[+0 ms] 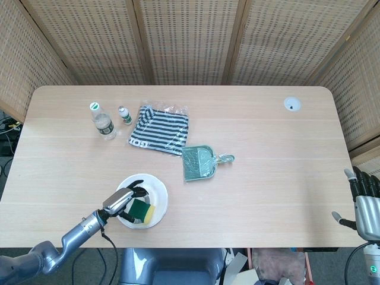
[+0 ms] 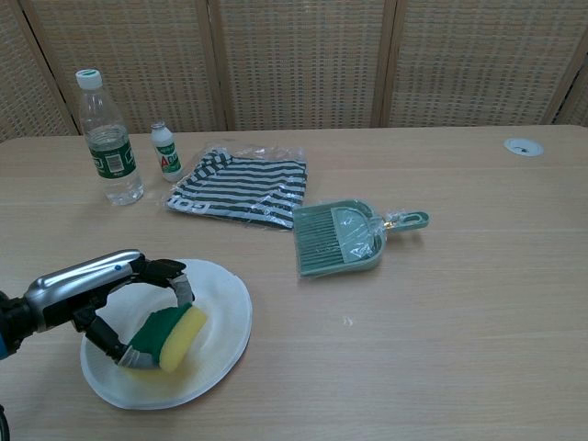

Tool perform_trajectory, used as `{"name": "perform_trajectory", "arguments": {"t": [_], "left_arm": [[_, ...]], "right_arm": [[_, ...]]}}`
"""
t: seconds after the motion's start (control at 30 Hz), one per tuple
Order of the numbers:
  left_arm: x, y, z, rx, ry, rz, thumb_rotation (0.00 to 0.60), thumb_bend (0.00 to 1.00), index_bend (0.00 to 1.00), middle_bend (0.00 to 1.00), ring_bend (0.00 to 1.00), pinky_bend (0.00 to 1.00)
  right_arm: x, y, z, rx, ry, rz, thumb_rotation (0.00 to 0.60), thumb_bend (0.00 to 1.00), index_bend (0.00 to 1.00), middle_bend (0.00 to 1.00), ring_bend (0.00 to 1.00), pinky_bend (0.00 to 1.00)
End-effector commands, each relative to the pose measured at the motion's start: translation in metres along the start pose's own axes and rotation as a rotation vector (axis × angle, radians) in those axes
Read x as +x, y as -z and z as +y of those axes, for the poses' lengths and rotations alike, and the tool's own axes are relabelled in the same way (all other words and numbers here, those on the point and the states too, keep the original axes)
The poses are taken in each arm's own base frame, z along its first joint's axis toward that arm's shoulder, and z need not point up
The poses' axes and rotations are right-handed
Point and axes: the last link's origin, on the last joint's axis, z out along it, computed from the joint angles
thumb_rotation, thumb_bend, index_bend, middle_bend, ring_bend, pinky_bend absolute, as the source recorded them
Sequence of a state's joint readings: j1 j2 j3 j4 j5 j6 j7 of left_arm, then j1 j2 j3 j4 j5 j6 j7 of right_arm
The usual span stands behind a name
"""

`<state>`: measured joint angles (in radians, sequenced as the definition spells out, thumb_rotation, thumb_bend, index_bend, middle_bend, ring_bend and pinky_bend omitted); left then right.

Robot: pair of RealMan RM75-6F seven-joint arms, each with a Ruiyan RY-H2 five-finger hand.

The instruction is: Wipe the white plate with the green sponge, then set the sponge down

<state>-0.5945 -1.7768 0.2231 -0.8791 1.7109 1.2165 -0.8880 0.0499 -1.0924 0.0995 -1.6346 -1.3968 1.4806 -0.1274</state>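
The white plate [image 1: 157, 189] [image 2: 223, 312] lies near the table's front edge on the left. My left hand [image 1: 122, 200] [image 2: 96, 285] holds the green sponge [image 1: 139, 208] [image 2: 163, 333], green on top with a yellow underside, against the plate's surface. Its fingers [image 2: 176, 281] curl over the far edge of the sponge and the thumb sits at its near end. My right hand [image 1: 366, 200] hangs off the table's front right corner with its fingers apart and nothing in it; the chest view does not show it.
A green dustpan with brush [image 1: 200, 162] [image 2: 342, 238] lies right of the plate. Behind it is a striped cloth in plastic [image 1: 159, 130] [image 2: 241, 191]. A water bottle [image 1: 103, 122] [image 2: 107, 139] and a small bottle [image 1: 124, 115] [image 2: 165, 152] stand at the back left.
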Motion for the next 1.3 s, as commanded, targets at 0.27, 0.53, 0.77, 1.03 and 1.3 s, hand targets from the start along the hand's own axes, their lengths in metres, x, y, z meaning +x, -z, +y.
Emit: {"name": "perform_trajectory", "arguments": {"t": [0.27,0.53,0.77,1.03,1.3], "left_arm": [[-0.008,0.0,-0.005,-0.009,0.015,0.027,0.6,0.39,0.62,0.47,0.26,0.0],[0.006,-0.006,0.006,-0.061,0.067,0.087,0.6,0.39,0.62,0.47,0.26,0.0],[-0.004,-0.009,0.005,-0.036,0.056,0.054,0.6,0.39,0.62,0.47,0.26,0.0],[-0.018,-0.012,0.0,-0.028,0.02,0.033,0.6,0.39,0.62,0.47,0.26,0.0],[-0.015,-0.014,0.003,-0.052,0.03,0.062,0.6,0.4,0.62,0.47,0.26,0.0]], "right_arm": [[0.001,0.0,0.001,-0.001,-0.001,0.002,0.6,0.0,0.0,0.0,0.0,0.0],[0.001,0.0,0.001,-0.002,-0.002,0.002,0.6,0.0,0.0,0.0,0.0,0.0],[0.0,0.0,0.0,0.0,0.001,0.0,0.6,0.0,0.0,0.0,0.0,0.0],[0.0,0.0,0.0,0.0,0.001,-0.001,0.6,0.0,0.0,0.0,0.0,0.0],[0.001,0.0,0.001,-0.001,-0.002,0.001,0.6,0.0,0.0,0.0,0.0,0.0]]}}
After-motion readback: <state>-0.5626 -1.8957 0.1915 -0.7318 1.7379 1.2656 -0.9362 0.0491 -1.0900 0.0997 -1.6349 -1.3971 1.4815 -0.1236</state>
